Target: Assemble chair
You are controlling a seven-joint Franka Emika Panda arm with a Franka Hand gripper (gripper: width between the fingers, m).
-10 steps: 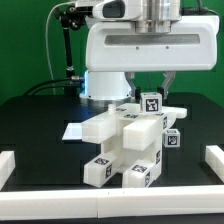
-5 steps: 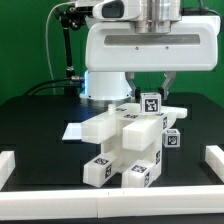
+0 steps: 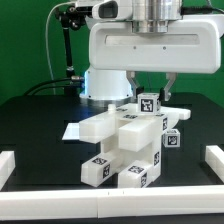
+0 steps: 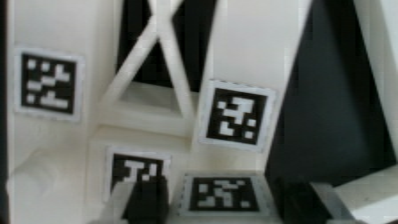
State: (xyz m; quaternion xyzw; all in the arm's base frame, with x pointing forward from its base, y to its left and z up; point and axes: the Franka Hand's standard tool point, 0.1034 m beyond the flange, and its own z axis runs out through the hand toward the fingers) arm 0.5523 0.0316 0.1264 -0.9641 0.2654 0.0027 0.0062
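White blocky parts of the chair [image 3: 122, 150] stand as one cluster on the black table [image 3: 35, 115], a little below the centre of the exterior view. Several tagged blocks appear joined already. The flat marker board [image 3: 72, 130] lies just beside the cluster, toward the left of the frame, and plain border rails [image 3: 214, 158] run along the lower edges.

The gripper [image 3: 152, 97] hangs straight down over the upper right part of the cluster. Its two fingers [image 4: 146, 196] stand on both sides of a small tagged cube [image 3: 150, 104], and in the wrist view they seem to press against it, so I read the pincer as clenched on this cube. Behind the cube, the wrist view shows the X-braced panel [image 4: 164, 50] standing close.

My judgement is that the step in hand is fitting this cube onto the half-built chair, so the task is perhaps in its middle part. The next move probably calls for holding the cube upright and seating it fully. After that the fingers should let go gently, because a sideways pull could shift the whole cluster.
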